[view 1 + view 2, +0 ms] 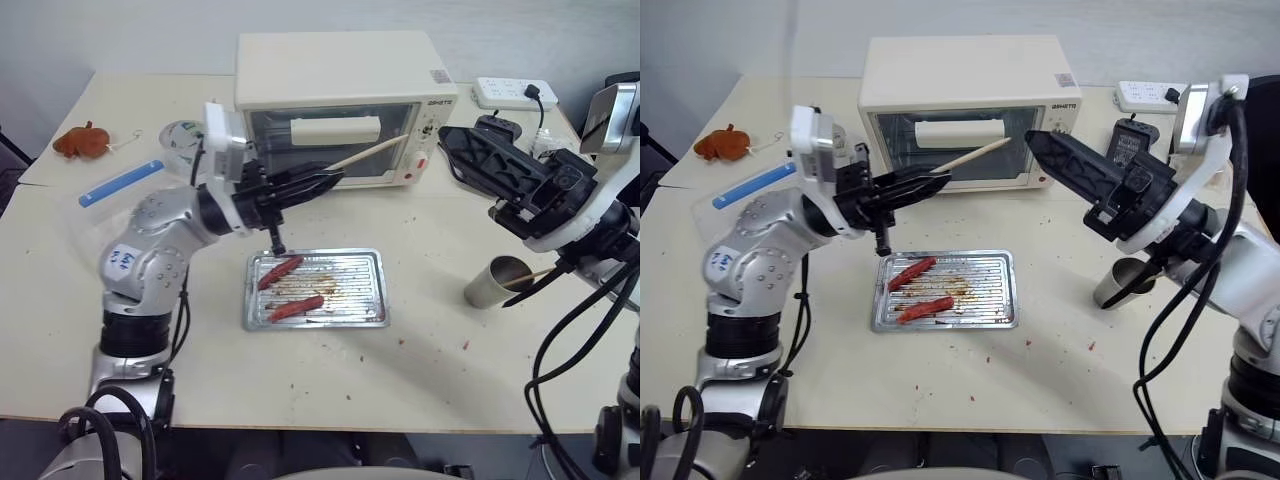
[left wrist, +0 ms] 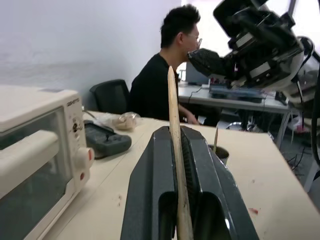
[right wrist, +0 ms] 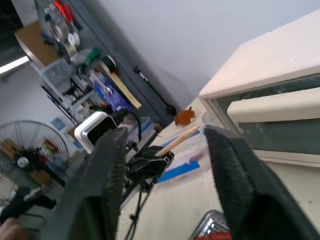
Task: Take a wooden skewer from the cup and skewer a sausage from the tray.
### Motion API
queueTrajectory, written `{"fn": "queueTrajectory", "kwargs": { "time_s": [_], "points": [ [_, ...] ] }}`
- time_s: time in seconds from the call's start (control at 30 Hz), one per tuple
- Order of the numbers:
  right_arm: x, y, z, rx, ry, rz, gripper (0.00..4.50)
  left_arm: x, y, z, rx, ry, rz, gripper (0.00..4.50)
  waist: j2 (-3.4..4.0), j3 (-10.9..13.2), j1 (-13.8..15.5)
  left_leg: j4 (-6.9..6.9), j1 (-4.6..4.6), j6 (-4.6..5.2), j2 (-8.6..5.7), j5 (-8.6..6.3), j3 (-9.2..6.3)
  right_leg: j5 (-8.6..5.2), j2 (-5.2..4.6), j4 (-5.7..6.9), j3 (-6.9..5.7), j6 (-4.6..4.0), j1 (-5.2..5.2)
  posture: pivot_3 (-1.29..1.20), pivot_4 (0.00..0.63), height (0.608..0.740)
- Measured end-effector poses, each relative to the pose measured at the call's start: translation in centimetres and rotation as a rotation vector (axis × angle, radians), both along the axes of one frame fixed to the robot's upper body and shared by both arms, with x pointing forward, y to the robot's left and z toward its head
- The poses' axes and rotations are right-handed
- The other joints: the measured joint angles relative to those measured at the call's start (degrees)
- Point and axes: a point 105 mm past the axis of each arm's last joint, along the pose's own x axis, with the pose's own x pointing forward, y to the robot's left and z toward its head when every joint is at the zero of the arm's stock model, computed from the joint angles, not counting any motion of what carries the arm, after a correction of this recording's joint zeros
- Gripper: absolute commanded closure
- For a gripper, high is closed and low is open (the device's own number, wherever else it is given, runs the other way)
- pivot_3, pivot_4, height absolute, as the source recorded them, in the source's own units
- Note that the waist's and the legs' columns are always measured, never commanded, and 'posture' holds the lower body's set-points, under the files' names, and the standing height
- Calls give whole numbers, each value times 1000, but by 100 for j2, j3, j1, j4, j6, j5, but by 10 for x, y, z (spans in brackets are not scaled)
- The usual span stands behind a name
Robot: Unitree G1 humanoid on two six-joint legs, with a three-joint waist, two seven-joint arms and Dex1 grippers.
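Two black fingers of the left gripper (image 1: 322,176) are clamped on the wooden skewer (image 1: 368,153), which projects past the fingertips toward the right, in front of the toaster oven (image 1: 340,100) door and above the table (image 1: 420,330). The right gripper (image 1: 1040,145) hangs raised at the right side, its fingers standing apart with nothing between them, as the right wrist view confirms.

Below the left gripper lies the tray (image 1: 372,300), ridged and grease-stained, holding two items: one sausage (image 1: 281,270) near its far left corner and a second sausage (image 1: 296,307) along its near left edge, the two apart from each other. To the right of the tray, well apart from it, stands the cup (image 1: 492,283), with another skewer (image 1: 530,277) leaning out over its rim.
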Motion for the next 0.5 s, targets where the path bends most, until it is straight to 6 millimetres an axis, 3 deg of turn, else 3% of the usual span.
{"fn": "queueTrajectory", "kwargs": {
  "time_s": [0.1, 0.27, 0.47, 0.5],
  "points": [
    [2, 1, 2, -160, -67, -7, 1868, -8, 23, -5, 88, 9, 53, 4500, 2, 1, -17, -7, -4, 0, 6, 0, 3, -5, 1, 2, -1, -9, -13, 0, 150, 740],
    [20, 11, -21, -512, -185, 0, 1868, -31, 67, -16, 255, 56, 159, 4500, 5, 3, -49, -14, -24, -1, 16, 0, 10, -16, -1, 24, -14, -30, -62, 0, 150, 740],
    [37, 37, -53, -709, -264, 118, 37, -57, 104, -31, 348, 123, 297, 4500, 9, 7, -113, -14, -35, -3, 18, -1, 11, -18, -7, 22, -22, -32, -73, 0, 150, 740],
    [38, 41, -58, -743, -283, 136, 37, -60, 108, -33, 356, 127, 313, 4500, 9, 8, -119, -15, -35, -4, 17, -2, 12, -18, -11, 22, -24, -32, -73, 0, 150, 740]
  ]
}}
